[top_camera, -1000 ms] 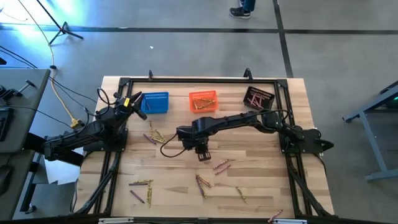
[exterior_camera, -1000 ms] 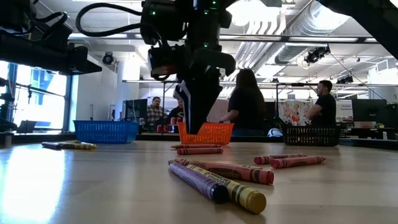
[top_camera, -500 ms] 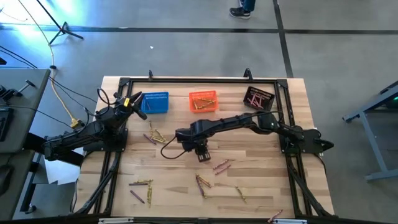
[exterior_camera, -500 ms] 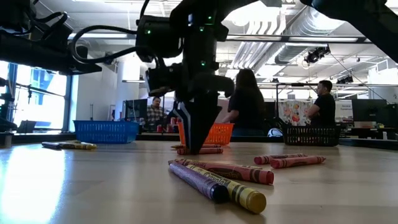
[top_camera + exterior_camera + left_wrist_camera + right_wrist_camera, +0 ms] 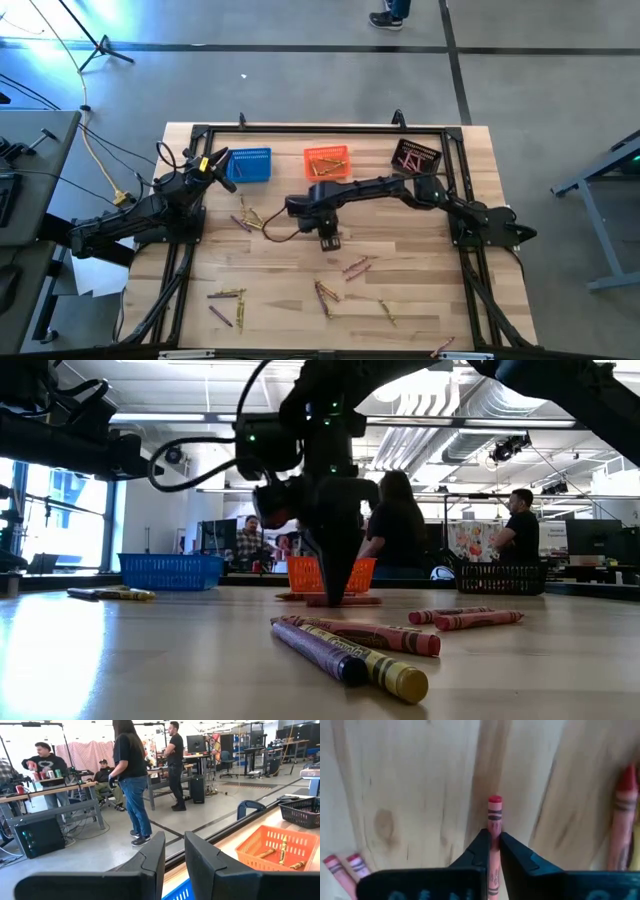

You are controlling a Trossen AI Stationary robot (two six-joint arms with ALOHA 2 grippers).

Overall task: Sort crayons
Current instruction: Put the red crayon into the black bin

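Right wrist view: the right gripper (image 5: 492, 851) pinches a thin reddish-pink crayon (image 5: 494, 822) above the pale wooden table (image 5: 415, 780). Next, probably lift toward a basket. Left gripper (image 5: 174, 865) waits, narrowly open.

Pale grainy wooden table (image 5: 420, 300), paper-wrapped crayons (image 5: 350, 645)

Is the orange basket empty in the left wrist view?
No. The orange basket holds several yellow-gold crayons lying on its mesh floor.
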